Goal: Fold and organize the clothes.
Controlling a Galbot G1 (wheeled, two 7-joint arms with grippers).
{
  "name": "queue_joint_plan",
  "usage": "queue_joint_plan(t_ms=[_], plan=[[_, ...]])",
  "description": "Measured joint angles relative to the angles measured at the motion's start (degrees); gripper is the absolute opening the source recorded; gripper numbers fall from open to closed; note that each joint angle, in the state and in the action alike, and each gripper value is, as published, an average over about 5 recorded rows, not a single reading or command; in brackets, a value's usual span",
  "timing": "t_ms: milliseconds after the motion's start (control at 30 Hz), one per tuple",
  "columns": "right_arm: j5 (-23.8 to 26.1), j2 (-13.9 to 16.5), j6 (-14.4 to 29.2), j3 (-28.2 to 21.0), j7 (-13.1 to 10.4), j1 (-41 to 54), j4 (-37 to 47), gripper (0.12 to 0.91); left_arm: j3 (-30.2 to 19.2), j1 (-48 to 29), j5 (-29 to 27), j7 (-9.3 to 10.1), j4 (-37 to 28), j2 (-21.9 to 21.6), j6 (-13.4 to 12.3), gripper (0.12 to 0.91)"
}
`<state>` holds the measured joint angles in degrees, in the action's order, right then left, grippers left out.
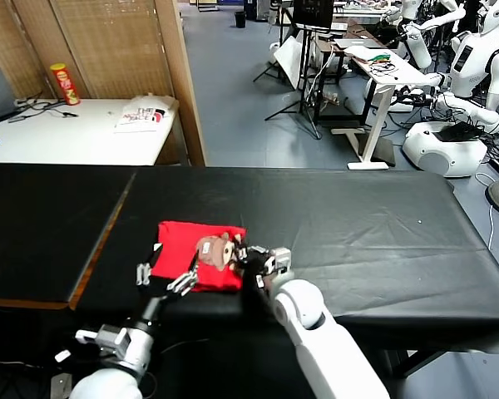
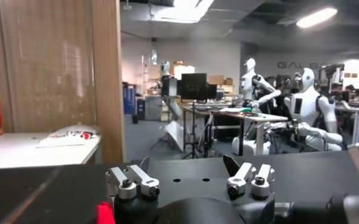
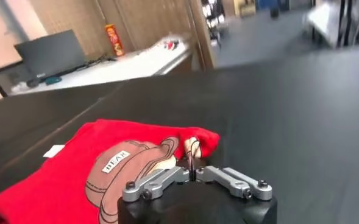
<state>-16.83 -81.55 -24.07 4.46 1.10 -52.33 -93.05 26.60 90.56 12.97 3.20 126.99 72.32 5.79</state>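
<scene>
The clothes [image 1: 181,239] are one red T-shirt, folded into a small block on the black table [image 1: 358,224], near its front edge. A brown cartoon print faces up on the right part, and in the right wrist view the clothes [image 3: 57,182] show a small white tag too. My right gripper [image 1: 248,256] is at the block's right edge, fingers together and pinching the cloth beside the print [image 3: 136,164]. My left gripper [image 1: 162,278] stands open at the near left corner, nothing between its fingers. In the left wrist view only a red sliver of the clothes [image 2: 104,213] shows below the left gripper [image 2: 188,164].
A white table [image 1: 75,137] behind on the left carries a crisps can [image 1: 64,83] and papers [image 1: 141,116]. A wooden partition [image 1: 179,75] stands beside it. Other robots [image 1: 470,75] and desks fill the back right. The shirt lies close to the table's front edge.
</scene>
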Motion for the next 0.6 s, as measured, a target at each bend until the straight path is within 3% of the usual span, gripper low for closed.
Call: queue_joint_plan(t_ms=[100, 233, 367, 467, 600], plan=[[7.90, 3.31, 3.50, 0.73, 4.07, -0.14, -0.73, 0.152, 0.20, 0.39, -0.48, 1.42, -0.40, -0.22, -0.60, 0.798], [12.80, 8.87, 7.99, 2.02, 5.85, -2.29, -3.45, 0.315, 0.31, 0.68, -0.47, 2.01, -1.03, -0.70, -1.30, 0.798], [13.59, 13.58, 11.21, 4.09, 3.45, -7.14, -7.73, 0.548, 0.06, 1.07, 0.53, 1.07, -2.14, -1.01, -4.29, 0.798], [12.80, 15.22, 12.74, 6.23, 0.82, -11.97, -11.80, 0.694, -0.22, 1.54, 1.07, -0.53, -3.15, -1.21, -7.21, 0.798], [11.31, 15.49, 14.84, 9.67, -2.40, -19.48, -17.74, 0.783, -0.66, 2.62, 1.00, 0.14, -3.52, -1.64, -7.87, 0.798]])
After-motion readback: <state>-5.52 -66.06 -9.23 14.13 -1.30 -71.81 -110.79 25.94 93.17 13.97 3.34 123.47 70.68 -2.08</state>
